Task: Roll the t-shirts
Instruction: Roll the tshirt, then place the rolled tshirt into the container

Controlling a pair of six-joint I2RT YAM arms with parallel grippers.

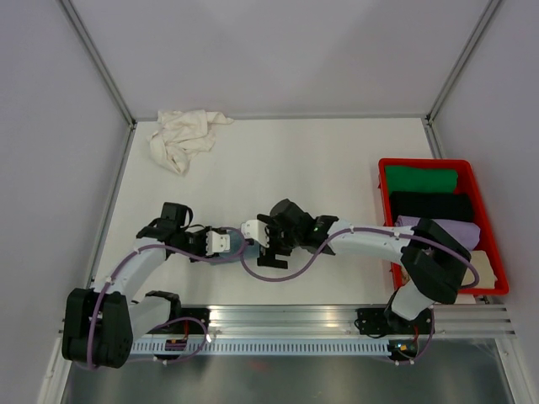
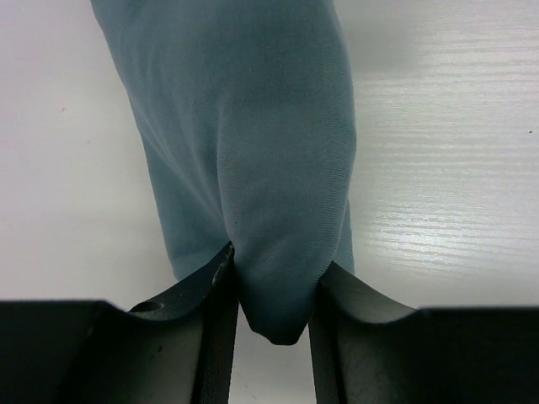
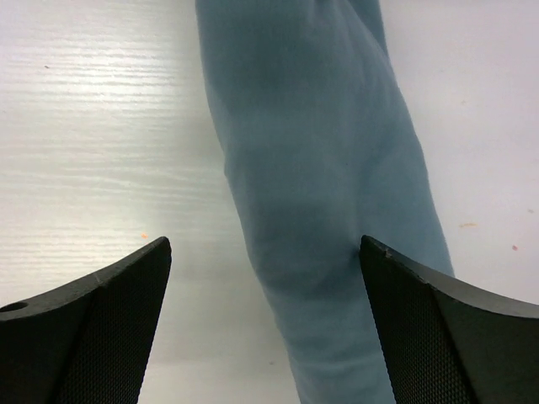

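Top external view shows both arms reaching in over the near half of the white table [image 1: 337,168], their wrists almost meeting. Their black housings and looping purple cables [image 1: 290,271] cover nearly all of the blue-grey t-shirt [image 2: 253,151], so only a sliver of it shows between them from above.

The wrist cameras show it better. It lies on the table as a long narrow bundle between the two arms. The left gripper [image 2: 276,265] pinches the tapered end of the bundle, a finger pressed into the cloth on each side and a small tip of fabric poking out toward the camera. The right gripper [image 3: 265,244] is spread wide, straddling the bundle. Bare table shows between one finger and the cloth. The cloth's edge runs just beside the other, and whether they touch cannot be told.

A cream-white t-shirt [image 1: 184,135] lies crumpled in the far left corner, well apart from both arms. A red crate [image 1: 425,162] sits at the table's right edge. It holds a green roll [image 1: 421,178], a black roll [image 1: 431,204] and a lavender roll [image 1: 438,225]. Its near end is partly hidden by the right arm's elbow.
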